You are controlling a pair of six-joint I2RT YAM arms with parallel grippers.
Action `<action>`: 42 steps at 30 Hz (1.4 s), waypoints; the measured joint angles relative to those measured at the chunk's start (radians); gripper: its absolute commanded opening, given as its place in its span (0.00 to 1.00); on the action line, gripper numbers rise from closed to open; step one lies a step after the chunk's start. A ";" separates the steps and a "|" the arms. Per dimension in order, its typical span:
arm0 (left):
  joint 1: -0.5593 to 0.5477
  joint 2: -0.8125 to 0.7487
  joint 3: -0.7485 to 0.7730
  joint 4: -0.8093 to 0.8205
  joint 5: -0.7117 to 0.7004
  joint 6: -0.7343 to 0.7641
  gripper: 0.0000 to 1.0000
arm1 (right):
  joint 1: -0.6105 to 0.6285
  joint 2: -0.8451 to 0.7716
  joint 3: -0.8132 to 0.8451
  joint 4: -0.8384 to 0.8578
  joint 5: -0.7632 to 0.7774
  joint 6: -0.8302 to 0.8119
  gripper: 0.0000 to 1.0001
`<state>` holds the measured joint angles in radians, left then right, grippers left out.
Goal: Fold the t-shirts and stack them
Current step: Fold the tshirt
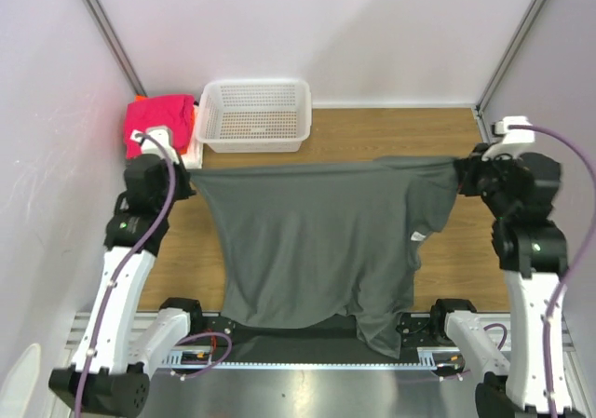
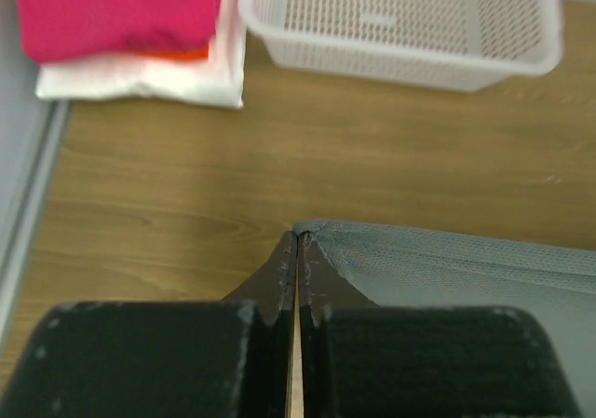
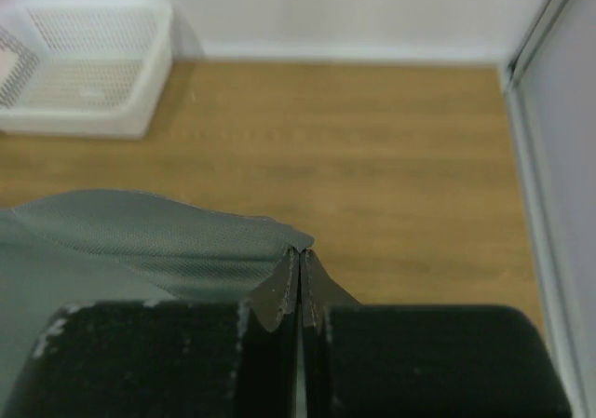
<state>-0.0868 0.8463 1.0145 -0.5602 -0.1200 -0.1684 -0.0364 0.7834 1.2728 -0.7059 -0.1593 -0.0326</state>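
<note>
Pale walls (image 1: 372, 27) box in a wooden table (image 1: 466, 260). Above it the dark grey t-shirt (image 1: 317, 241) hangs stretched between the left gripper (image 2: 297, 250) and the right gripper (image 3: 300, 260) — each clamped on a corner. Far left sit a white mesh basket (image 1: 253, 115) and, beside it, a folded magenta shirt (image 1: 158, 118).
</note>
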 measured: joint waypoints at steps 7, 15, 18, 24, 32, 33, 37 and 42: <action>0.000 0.124 -0.130 0.191 -0.014 -0.012 0.00 | 0.000 0.096 -0.257 0.172 0.000 0.024 0.00; -0.002 0.330 -0.159 0.401 -0.035 -0.012 0.00 | 0.000 0.266 -0.349 0.386 0.002 0.058 0.00; -0.003 0.404 -0.159 0.444 -0.040 -0.012 0.00 | 0.002 0.348 -0.351 0.464 0.002 0.063 0.00; -0.003 0.491 -0.159 0.505 -0.064 -0.011 0.00 | 0.015 0.488 -0.351 0.581 0.001 0.066 0.00; -0.003 0.589 -0.144 0.602 -0.068 -0.016 0.00 | 0.020 0.639 -0.324 0.672 0.012 0.067 0.00; -0.003 0.602 -0.139 0.606 -0.068 -0.016 0.01 | 0.021 0.654 -0.313 0.678 0.012 0.067 0.00; -0.003 0.643 -0.128 0.634 -0.068 -0.019 0.00 | 0.021 0.718 -0.259 0.703 0.012 0.066 0.00; -0.003 0.678 -0.115 0.663 -0.056 -0.019 0.00 | 0.022 0.752 -0.231 0.713 0.014 0.064 0.00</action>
<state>-0.0895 1.5242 0.8997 0.1032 -0.1764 -0.1875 -0.0147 1.5356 1.0420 0.0067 -0.1455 0.0311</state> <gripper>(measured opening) 0.006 0.010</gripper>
